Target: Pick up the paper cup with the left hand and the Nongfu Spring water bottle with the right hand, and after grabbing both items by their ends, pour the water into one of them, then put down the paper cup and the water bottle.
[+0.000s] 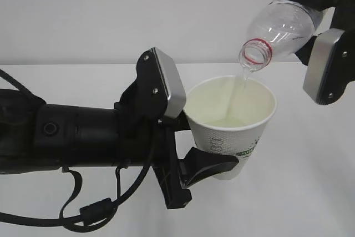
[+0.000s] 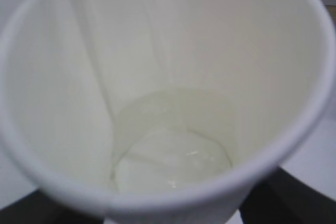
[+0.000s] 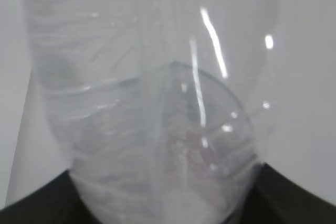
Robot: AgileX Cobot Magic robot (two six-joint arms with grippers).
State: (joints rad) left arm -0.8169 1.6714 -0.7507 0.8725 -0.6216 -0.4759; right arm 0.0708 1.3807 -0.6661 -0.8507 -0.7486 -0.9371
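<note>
My left hand [image 1: 183,131] grips one paper cup [image 1: 233,131]; above its rim, my right hand [image 1: 324,31] clamps one tilted Nongfu Spring water bottle [image 1: 280,29], pouring water [image 1: 239,84].

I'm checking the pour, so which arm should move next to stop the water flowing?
Right, probably. The right hand holds the Nongfu Spring water bottle tipped mouth-down above the paper cup, with water streaming in. Tilting it back up would end the pour, while the left hand only needs to hold the cup steady.
</note>
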